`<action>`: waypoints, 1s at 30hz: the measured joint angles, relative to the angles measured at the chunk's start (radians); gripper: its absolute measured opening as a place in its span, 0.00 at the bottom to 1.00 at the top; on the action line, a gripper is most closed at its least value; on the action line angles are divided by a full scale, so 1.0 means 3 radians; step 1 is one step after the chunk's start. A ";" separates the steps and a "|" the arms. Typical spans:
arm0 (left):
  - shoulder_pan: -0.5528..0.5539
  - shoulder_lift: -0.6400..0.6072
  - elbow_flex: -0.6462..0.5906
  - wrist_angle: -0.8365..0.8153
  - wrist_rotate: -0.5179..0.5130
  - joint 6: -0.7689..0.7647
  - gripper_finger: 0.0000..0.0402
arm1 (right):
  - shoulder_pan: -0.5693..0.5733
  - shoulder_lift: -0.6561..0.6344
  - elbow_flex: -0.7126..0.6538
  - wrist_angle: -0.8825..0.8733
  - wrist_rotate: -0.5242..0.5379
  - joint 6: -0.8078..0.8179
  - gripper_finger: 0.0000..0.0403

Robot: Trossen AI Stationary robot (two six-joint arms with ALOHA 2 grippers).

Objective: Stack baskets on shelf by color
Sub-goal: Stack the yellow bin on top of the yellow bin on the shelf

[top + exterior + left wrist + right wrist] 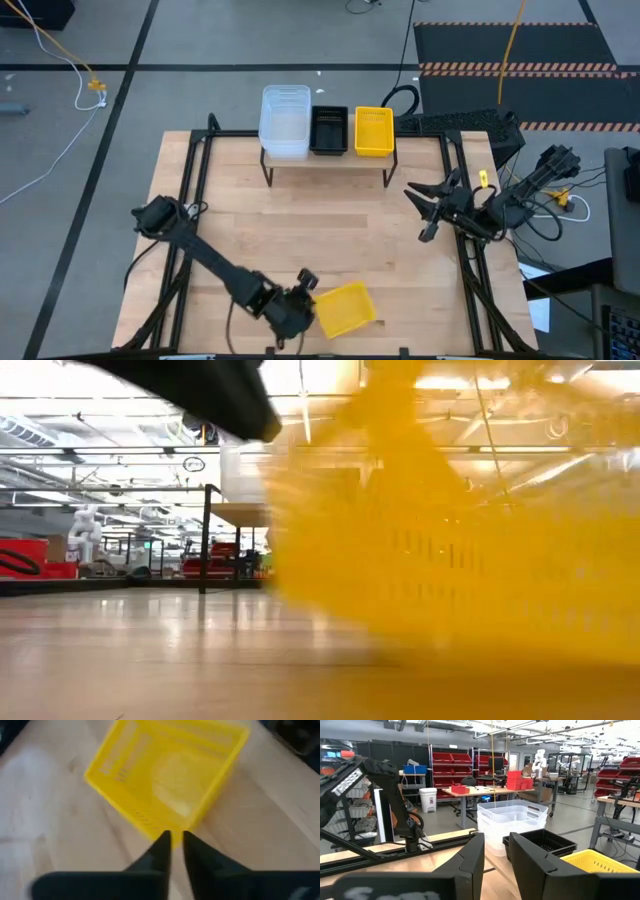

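Note:
A yellow perforated basket [347, 310] sits near the table's near edge, turned askew; it fills the low view [450, 560] as a blur. My left gripper [310, 298] is at its left corner, shut on it [175, 840]. The shelf [325, 160] stands at the far edge and carries stacked clear baskets [285, 120], a black basket [328, 130] and a yellow basket [374, 130]. My right gripper [418, 212] hovers open by the table's right edge, facing the shelf [496, 855]. My left gripper pinches the yellow basket at a corner of its rim [172, 831], between the two fingers [161, 845]. The fingers reach it from the table's left side, slanting down. Whether the basket rests on the table or is lifted, I cannot tell.
Bare wood lies between the shelf and the near basket. A black frame runs along both table sides [190, 180]. The right wrist view shows the clear baskets [512, 820], the black one [545, 842] and the yellow one [600, 862] ahead. Cables and a black box lie beyond the right far corner [470, 122].

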State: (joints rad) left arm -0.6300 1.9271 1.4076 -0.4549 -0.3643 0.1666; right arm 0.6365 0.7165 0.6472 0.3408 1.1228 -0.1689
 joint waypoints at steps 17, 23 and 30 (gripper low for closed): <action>0.0533 0.0002 0.0387 -0.0164 0.0722 0.0149 0.18 | 0.0223 0.0060 0.0000 -0.0010 -0.0002 0.0032 0.21; 0.0523 0.0005 0.0064 0.0514 0.0947 0.0561 0.34 | 0.0332 0.0060 0.0000 -0.0009 0.0003 0.0081 0.21; 0.0537 0.0005 -0.0342 0.1147 0.0953 0.0765 0.42 | 0.0423 0.0101 0.0000 -0.0008 0.0005 0.0148 0.21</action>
State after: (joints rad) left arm -0.4689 1.9285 1.3051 -0.1107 -0.0782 0.3960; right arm 0.7633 0.7467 0.6472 0.3384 1.1242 -0.1246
